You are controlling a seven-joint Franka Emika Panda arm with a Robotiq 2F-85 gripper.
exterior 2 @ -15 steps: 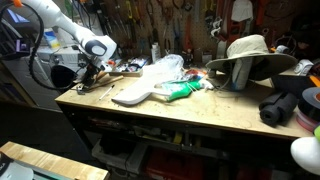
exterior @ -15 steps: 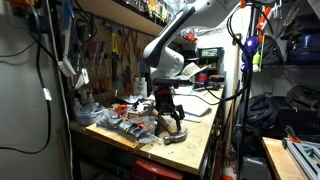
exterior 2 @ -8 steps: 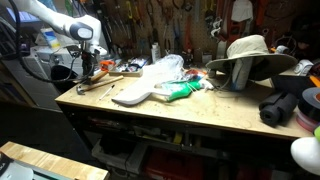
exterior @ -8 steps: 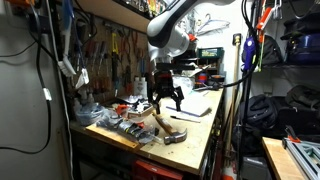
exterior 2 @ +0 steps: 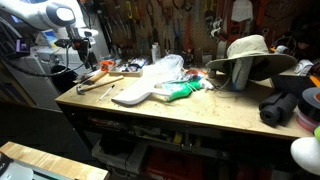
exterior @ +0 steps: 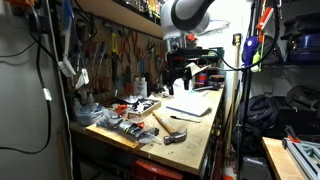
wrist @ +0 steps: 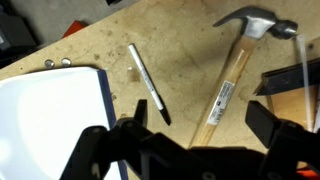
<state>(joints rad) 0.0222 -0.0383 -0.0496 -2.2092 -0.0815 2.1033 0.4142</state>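
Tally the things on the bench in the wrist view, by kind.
Hammer: 1
Pen: 1
White pad: 1
Small metal bits: 2
Dark thing, right edge, cut off: 1
Total: 6

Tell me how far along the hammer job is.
Done: the hammer lies flat on the workbench, beside a pen. In hand: nothing; the gripper hovers above it, jaws wide open and empty. Left: nothing shows as pending; the hammer rests free of the gripper.
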